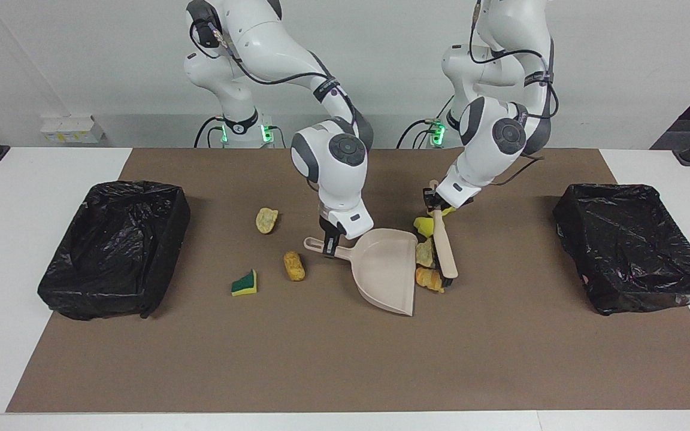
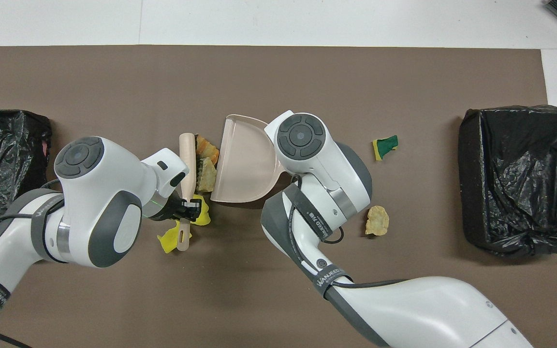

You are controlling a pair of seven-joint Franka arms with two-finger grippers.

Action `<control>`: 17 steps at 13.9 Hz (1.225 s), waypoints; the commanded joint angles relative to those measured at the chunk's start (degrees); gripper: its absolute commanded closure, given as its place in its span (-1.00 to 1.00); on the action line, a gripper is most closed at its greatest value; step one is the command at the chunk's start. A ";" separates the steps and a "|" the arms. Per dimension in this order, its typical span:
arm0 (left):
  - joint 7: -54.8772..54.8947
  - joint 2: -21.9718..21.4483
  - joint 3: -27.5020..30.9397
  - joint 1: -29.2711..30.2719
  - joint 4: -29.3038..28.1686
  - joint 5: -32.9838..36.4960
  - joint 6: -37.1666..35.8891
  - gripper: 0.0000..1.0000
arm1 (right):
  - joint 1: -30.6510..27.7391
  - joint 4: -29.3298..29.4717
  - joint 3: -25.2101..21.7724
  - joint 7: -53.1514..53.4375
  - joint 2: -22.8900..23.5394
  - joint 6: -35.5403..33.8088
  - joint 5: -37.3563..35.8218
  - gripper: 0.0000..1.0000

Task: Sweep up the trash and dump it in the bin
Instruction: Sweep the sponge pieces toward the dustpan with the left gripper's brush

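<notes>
On the brown mat (image 1: 345, 359), the left gripper (image 1: 433, 202) was clamped on the brush (image 1: 444, 248), pressing scraps (image 1: 426, 263) against the dustpan (image 1: 384, 269), whose handle the right gripper (image 1: 330, 239) pinched. Three scraps lay toward the right arm's end. The yellow chunks (image 2: 182, 232) by the brush handle, nearer the robots, risked slipping past the pan's lip.

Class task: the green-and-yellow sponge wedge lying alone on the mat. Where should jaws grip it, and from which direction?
Grip the green-and-yellow sponge wedge across its opposite side edges, coming straight down from above. It lies flat on the mat with open space around it, so probably nothing blocks a vertical approach.
</notes>
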 commanded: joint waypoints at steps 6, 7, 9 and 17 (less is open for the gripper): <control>-0.54 -2.52 1.17 7.44 6.79 -6.58 -11.73 1.00 | 0.38 -0.24 0.60 -7.97 -0.64 -2.29 -7.17 1.00; -2.55 -3.93 1.34 8.15 6.61 -6.85 -14.71 1.00 | 0.38 -0.24 0.60 -9.20 -0.64 -2.38 -7.43 1.00; -12.10 -5.08 1.52 9.56 5.83 -6.42 -20.25 1.00 | 0.38 -0.33 0.60 -12.18 -0.73 -2.38 -8.05 1.00; -30.17 -16.68 0.73 7.81 -11.91 -1.76 -25.73 1.00 | 0.47 -0.94 0.60 -17.47 -1.08 -2.38 -9.81 1.00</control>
